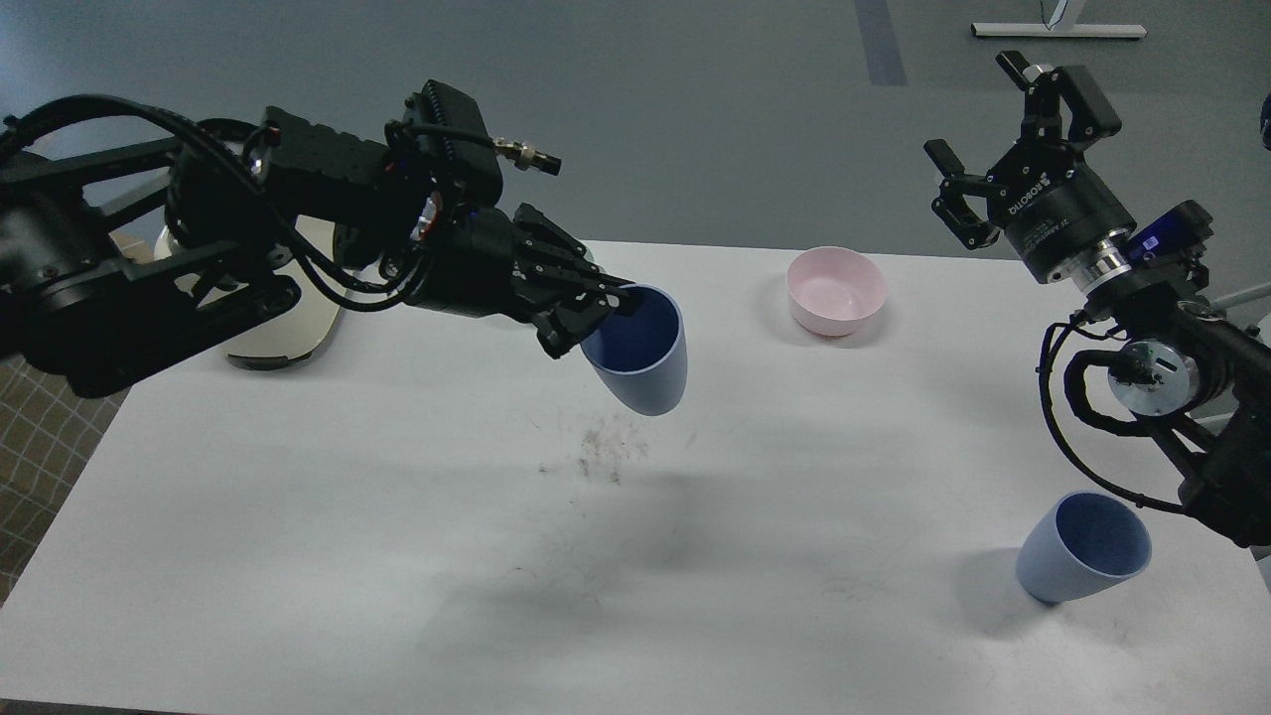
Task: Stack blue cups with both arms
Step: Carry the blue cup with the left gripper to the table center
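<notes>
Look at your left claw (596, 308). It is closed on the rim of a blue cup (640, 357). One finger goes inside the cup and the rest press on the outside. The cup is up in the air, above the white bench (397, 556). It is tipped, so its open mouth faces up and toward you, and its round bottom points down and to the right. A dark shadow lies on the bench under it, near some small dark smudges (596, 457).

Your right claw (1003, 149) is high up, well to the right of the held cup. Its fingers are spread wide and there is nothing in them. It points up and away from the bench.

The other blue cup (1082, 551) sits on the bench, far to the right of the held cup and closer to you. It leans a bit, with its mouth turned up and to the right. It is below your right arm, and the claw is not touching it.

A pink bowl (836, 290) sits on the bench, just right of the held cup and a little farther back. Behind your left arm, left of the held cup, you can see part of a pale round thing (288, 338), but you cannot tell what it is.
</notes>
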`<action>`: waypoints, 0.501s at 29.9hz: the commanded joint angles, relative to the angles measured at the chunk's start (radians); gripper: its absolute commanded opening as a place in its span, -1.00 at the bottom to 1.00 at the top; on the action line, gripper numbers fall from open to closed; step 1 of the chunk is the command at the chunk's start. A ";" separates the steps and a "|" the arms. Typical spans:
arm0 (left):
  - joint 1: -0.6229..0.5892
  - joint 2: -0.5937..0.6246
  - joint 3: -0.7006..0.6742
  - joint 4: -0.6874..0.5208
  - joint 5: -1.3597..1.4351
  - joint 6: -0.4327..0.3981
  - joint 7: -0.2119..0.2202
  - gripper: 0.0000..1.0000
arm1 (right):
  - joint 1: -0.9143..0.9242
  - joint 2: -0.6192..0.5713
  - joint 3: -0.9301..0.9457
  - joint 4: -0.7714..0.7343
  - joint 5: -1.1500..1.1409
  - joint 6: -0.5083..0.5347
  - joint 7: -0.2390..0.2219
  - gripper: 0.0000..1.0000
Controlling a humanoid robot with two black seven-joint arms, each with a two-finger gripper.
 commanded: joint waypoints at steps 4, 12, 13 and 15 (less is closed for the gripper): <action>0.007 -0.100 0.005 0.013 0.056 0.000 0.000 -1.00 | 0.020 0.000 0.000 0.000 -0.002 0.000 0.000 1.00; 0.015 -0.137 0.074 0.032 0.085 0.000 0.000 -1.00 | 0.175 -0.006 -0.015 -0.016 -0.003 0.000 0.000 1.00; 0.016 -0.148 0.077 0.038 0.087 0.000 0.000 -1.00 | 0.205 -0.007 -0.035 -0.017 -0.003 0.000 0.000 1.00; 0.015 -0.169 0.079 0.047 0.088 0.000 0.000 -1.00 | 0.236 -0.007 -0.063 -0.017 -0.003 0.000 0.000 1.00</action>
